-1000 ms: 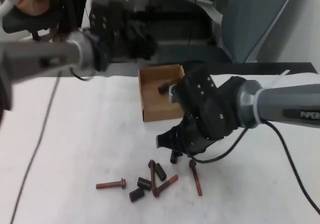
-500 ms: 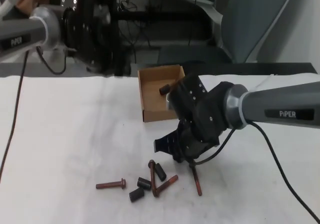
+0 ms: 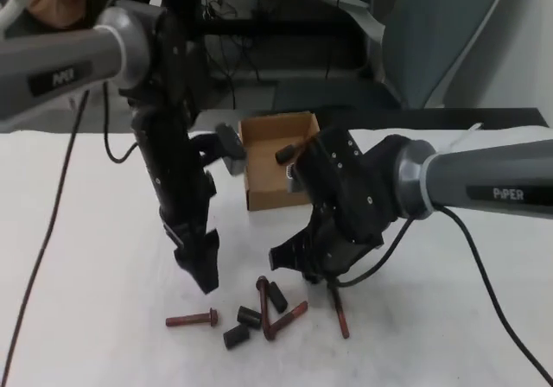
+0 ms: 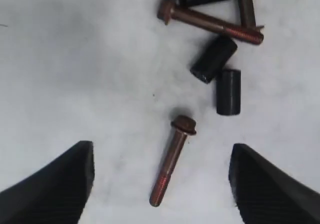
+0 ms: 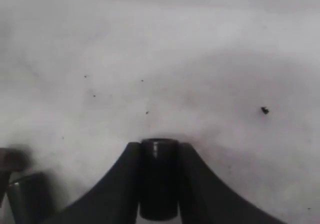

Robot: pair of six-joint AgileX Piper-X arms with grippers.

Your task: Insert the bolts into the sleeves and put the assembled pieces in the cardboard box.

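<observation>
Right tool (image 5: pixel 159 151) pinching smooth black sleeve (image 5: pixel 159 184), left tool open over coppery threaded bolt (image 4: pixel 172 160)

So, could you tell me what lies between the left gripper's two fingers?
The left gripper is open, and a single bolt lies on the white cloth between its fingers, touching neither; the left wrist view shows it.

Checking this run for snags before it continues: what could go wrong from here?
The left gripper is open over a lone bolt lying slanted between its fingers; closing may grab it askew. The right gripper grips a sleeve at its fingertips; pushing a bolt in might dislodge it. Both grippers hang close together and could bump.
</observation>
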